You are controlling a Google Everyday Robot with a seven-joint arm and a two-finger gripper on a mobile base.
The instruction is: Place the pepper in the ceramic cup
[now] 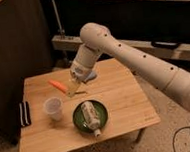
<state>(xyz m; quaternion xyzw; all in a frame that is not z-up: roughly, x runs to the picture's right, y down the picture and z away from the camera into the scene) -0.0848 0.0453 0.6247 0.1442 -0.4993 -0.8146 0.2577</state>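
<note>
Your gripper (pixel 72 89) hangs over the middle of the table (pixel 125 98), fingers clamped on the pepper (pixel 57 85) — it juts toward ten o'clock. At seven o'clock from the gripper you see the ceramic cup (pixel 53 108), upright and near; at five o'clock, the green plate (pixel 105 120) carries a white bottle (pixel 90 114).

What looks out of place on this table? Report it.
The white bottle lies on its side across the green plate, its end poking past the near rim. The ceramic cup stands upright. The gripper, above the table near the cup, holds the pepper sideways. Nothing spilled.
</note>
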